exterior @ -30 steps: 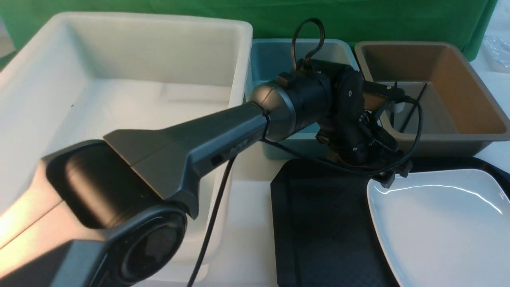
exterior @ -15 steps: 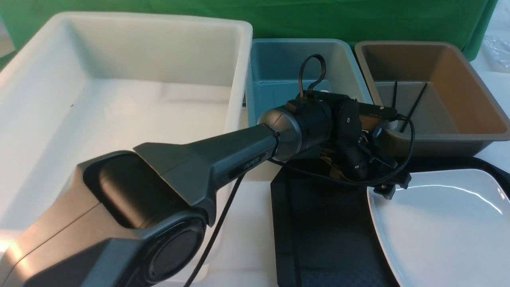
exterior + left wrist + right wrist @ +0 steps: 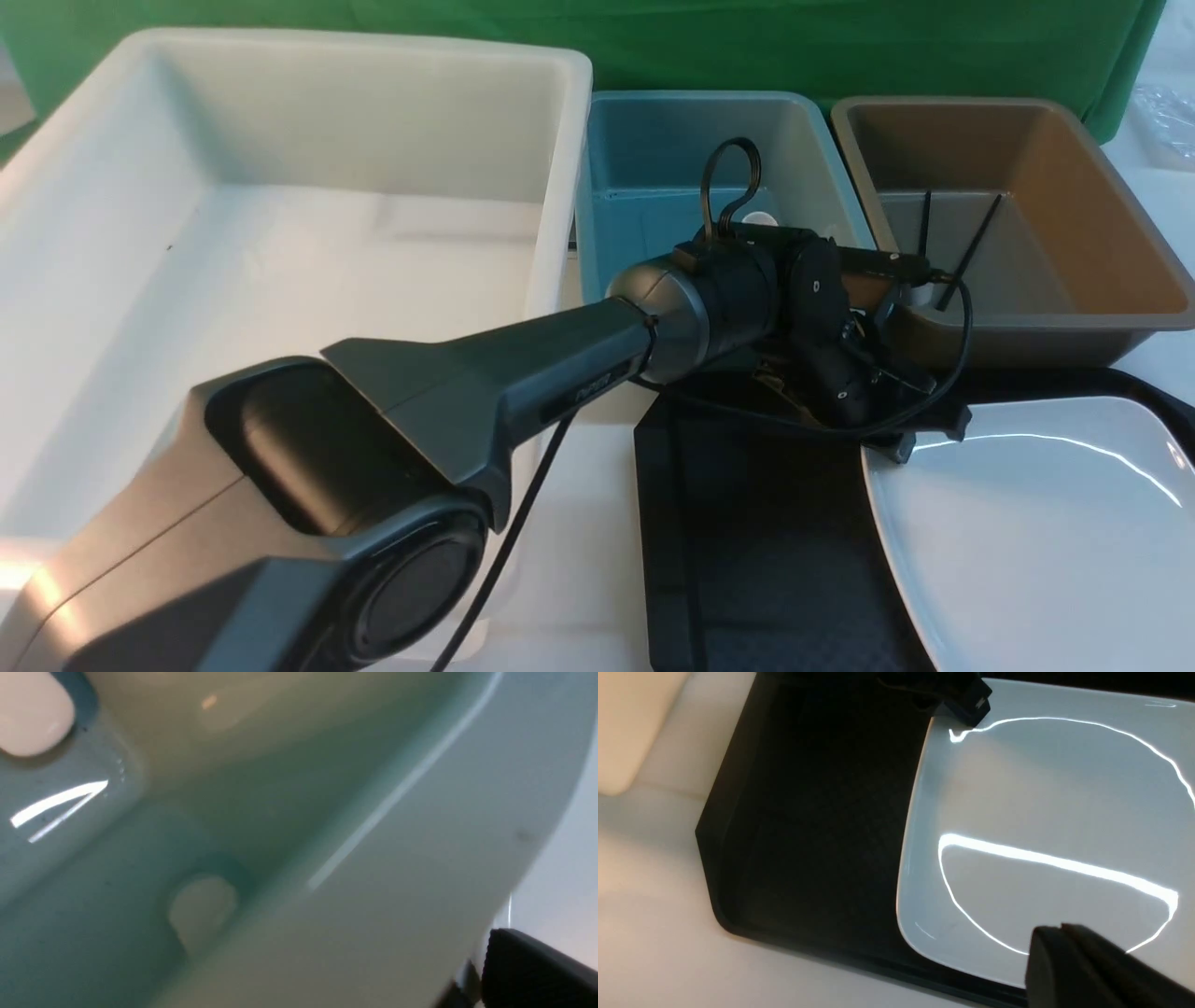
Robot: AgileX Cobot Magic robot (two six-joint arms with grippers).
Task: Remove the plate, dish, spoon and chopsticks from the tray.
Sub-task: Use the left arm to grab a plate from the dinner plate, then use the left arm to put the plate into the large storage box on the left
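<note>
- Left gripper [image 3: 929, 437] set at far-left corner rim of plate [image 3: 1046, 532], likely for lifting; clamped or not, cannot tell.
- The plate lies on right half of tray [image 3: 747, 532].
- Right gripper [image 3: 1057, 935] jaws together, empty, above plate.

Three bins stood in a row along the far side of the white tabletop [image 3: 588, 541]. A big white bin [image 3: 373, 121] stood on the left and a smaller blue bin [image 3: 653, 140] just beside it in the middle. A brown bin [image 3: 1064, 187] stood on the right, close against the blue one. A green cloth [image 3: 653, 37] hung behind them.
</note>
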